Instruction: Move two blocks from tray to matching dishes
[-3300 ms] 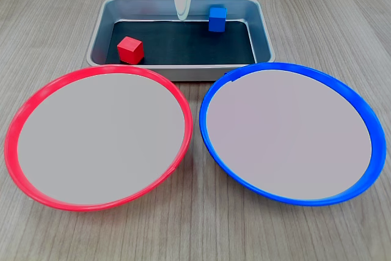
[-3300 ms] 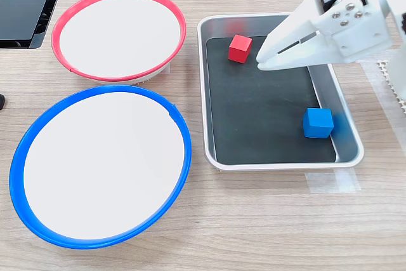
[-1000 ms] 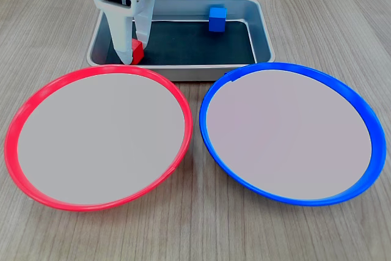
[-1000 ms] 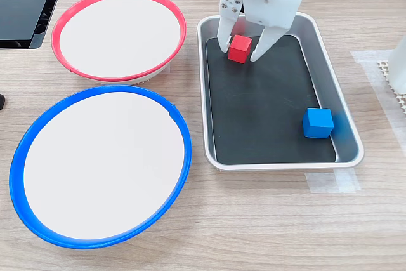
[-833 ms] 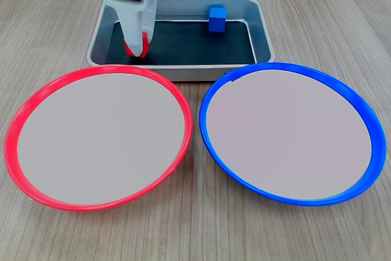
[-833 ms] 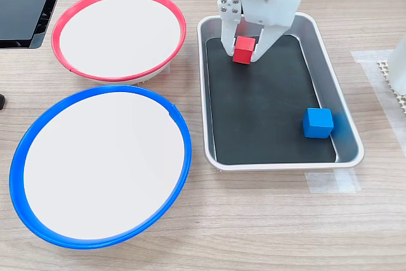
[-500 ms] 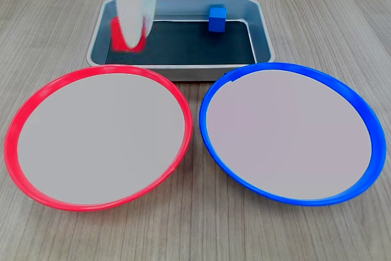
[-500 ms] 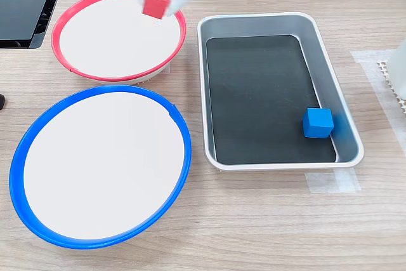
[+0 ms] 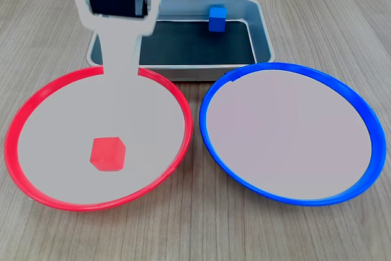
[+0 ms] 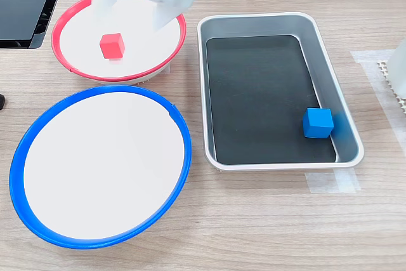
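First exterior view faces the arm low; second looks down, perhaps sideways; both share tray [image 9: 263, 35] [image 10: 330, 87].

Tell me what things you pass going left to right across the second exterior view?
Red block in the red dish, then the pincer above that dish, then the silver tray, then the blue block inside it.

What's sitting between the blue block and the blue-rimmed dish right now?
In the second exterior view, only bare black tray bottom and the tray's wall separate the blue block from the blue-rimmed dish.
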`<state>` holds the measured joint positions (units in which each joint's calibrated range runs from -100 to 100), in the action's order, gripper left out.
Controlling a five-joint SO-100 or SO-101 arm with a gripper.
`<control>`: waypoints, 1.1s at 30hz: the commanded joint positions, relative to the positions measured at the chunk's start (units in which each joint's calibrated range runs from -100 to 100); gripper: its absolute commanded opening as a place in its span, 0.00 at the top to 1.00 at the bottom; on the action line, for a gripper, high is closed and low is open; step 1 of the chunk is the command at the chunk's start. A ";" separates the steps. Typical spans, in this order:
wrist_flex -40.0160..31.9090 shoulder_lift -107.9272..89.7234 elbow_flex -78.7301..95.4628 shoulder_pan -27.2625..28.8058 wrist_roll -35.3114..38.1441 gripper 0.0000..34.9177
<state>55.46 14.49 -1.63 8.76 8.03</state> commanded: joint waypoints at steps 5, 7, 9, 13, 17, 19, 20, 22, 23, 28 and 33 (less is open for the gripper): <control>21.59 -27.93 18.43 -7.87 15.78 0.99; 23.49 -38.07 31.90 -11.07 22.32 0.90; 22.74 -43.19 40.73 -12.38 25.49 0.76; 17.54 -48.99 53.84 -14.74 28.28 0.56; 14.90 -49.25 59.03 -16.43 29.79 0.35; 14.41 -48.48 60.12 -16.71 30.48 0.33; 13.83 -47.80 60.67 -17.18 30.57 0.34; 12.51 -46.69 61.58 -17.94 30.67 0.38; 11.85 -46.09 62.03 -18.31 30.87 0.39; 9.29 -43.36 64.58 -19.54 32.04 0.47; 8.79 -41.06 61.58 -21.98 30.82 0.99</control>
<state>63.46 -27.20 62.98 -12.21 39.58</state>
